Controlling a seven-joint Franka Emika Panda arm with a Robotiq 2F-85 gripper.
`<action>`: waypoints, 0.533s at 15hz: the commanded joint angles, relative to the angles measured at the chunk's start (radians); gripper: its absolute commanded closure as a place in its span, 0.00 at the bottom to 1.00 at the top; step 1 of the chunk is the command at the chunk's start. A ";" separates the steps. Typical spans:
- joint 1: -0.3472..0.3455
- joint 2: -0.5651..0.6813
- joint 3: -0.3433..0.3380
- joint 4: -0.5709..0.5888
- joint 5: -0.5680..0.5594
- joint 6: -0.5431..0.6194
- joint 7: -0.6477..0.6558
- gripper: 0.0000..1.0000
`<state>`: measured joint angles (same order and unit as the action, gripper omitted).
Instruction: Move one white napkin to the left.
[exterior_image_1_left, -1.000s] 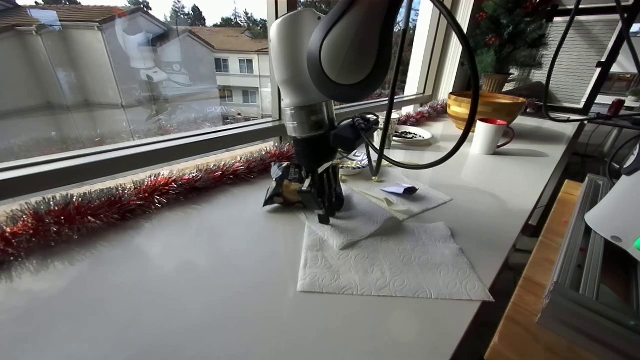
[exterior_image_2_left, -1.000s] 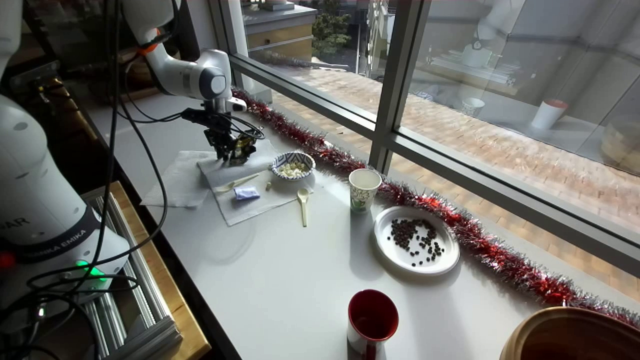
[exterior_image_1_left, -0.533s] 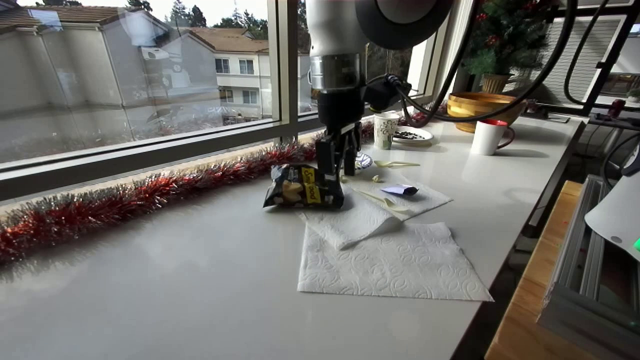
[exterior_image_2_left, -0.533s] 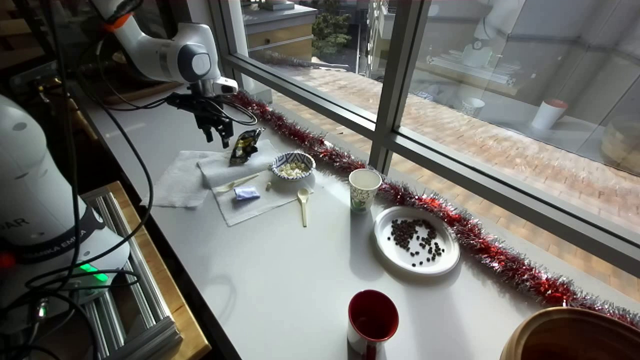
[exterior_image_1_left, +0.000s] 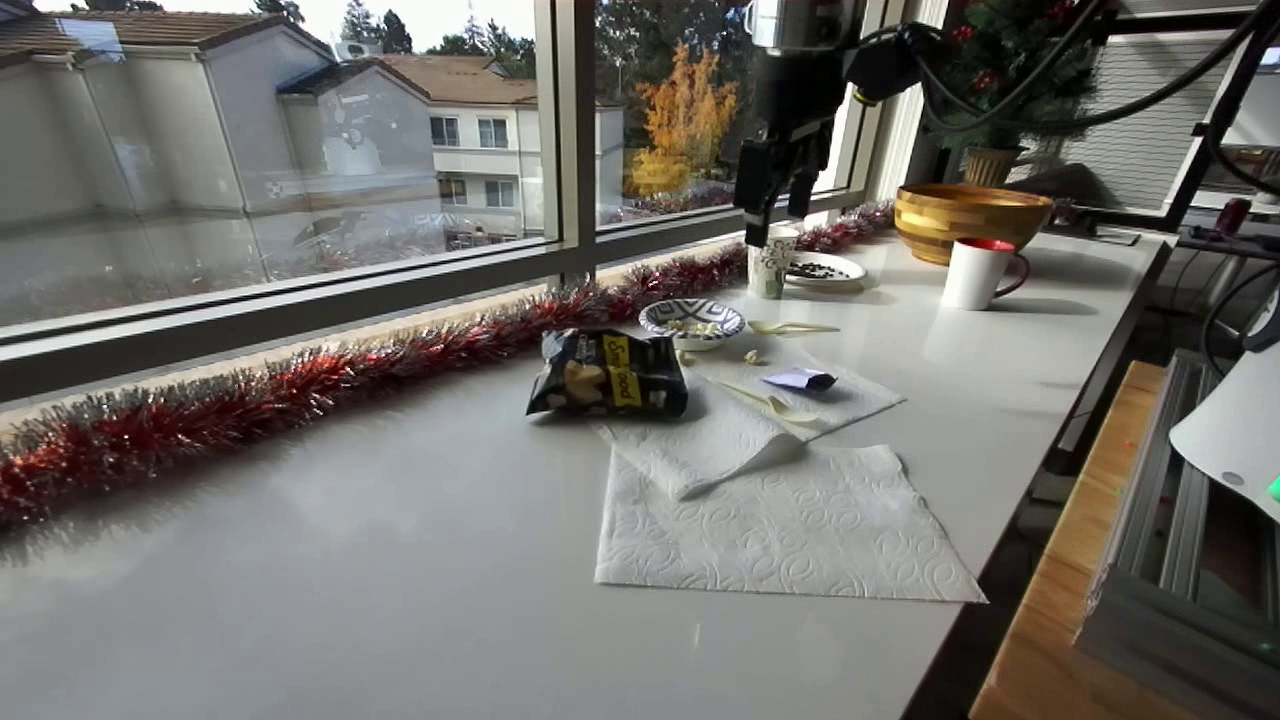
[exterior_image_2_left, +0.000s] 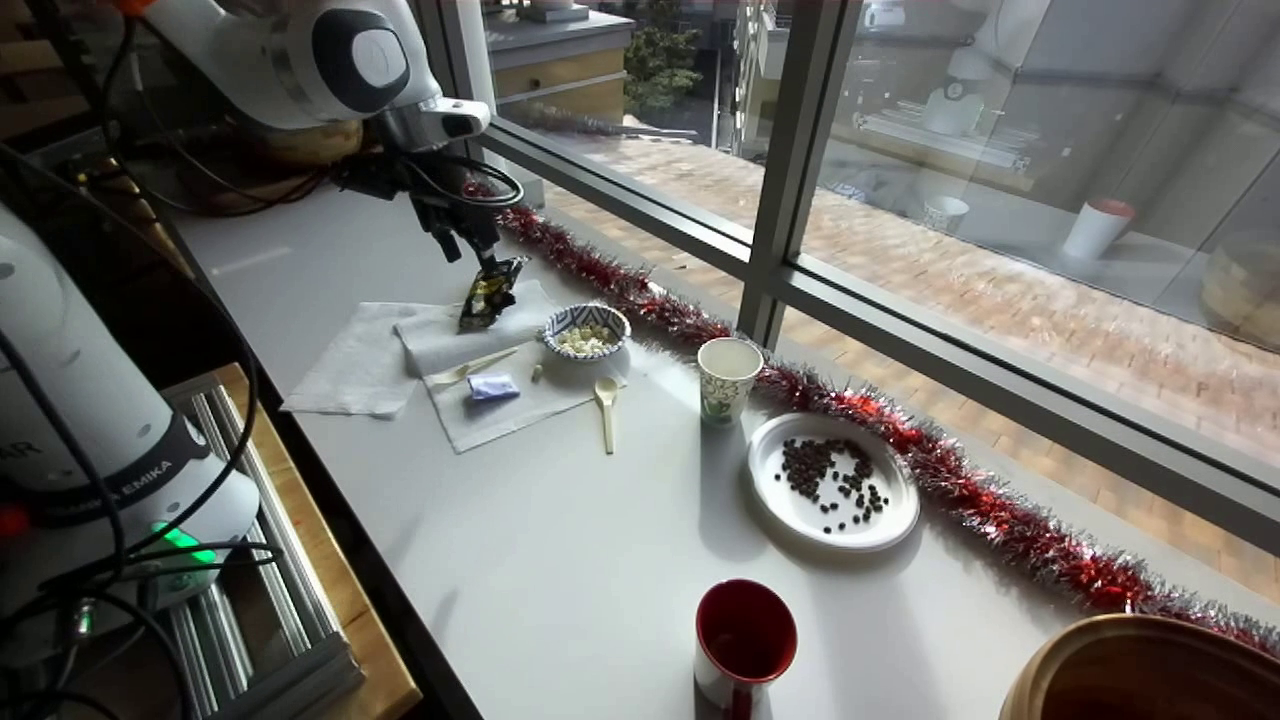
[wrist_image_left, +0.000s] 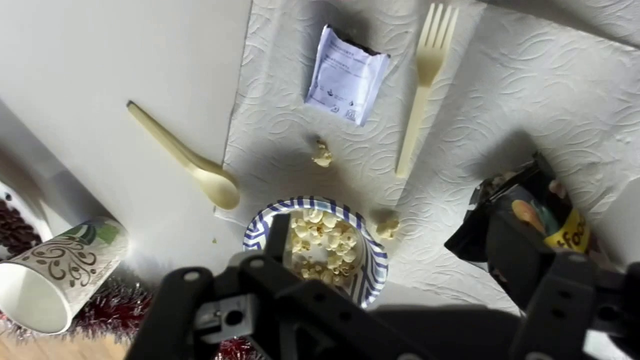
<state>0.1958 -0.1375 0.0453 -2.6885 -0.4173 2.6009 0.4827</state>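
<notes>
Lying farthest left of the paper on the counter, in an exterior view, is a flat white napkin, bare except where its neighbour overlaps it. That neighbour, just to its right, is a creased white sheet; from where I stand I can't settle whether it is one folded napkin or two laid together. It carries a fork, a small packet and, at least partly, a black snack bag. Above that stretch hangs the gripper, fingers parted, nothing between them, touching no paper. Farther right, a patterned bowl of popcorn sits over the sheet's edge, a spoon reaches that edge with its head, and then come a paper cup, a plate and a red-lined mug, all three apart from the napkins.

As for progress, no napkin is lifted or pinched, so to my eye none is on the move. The flat one does lie leftmost here, but whose left is meant isn't said, so I can't swear whether that spot is its start or its finish. If the job is yet to be done, all of it, I'd judge, is left: coming down, catching an edge, drawing the paper over and letting go.
</notes>
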 joint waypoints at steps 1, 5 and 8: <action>-0.177 -0.221 0.013 -0.135 -0.087 -0.011 0.064 0.00; -0.280 -0.186 0.037 -0.061 -0.028 0.000 0.001 0.00; -0.304 -0.202 0.036 -0.057 -0.027 -0.001 0.001 0.00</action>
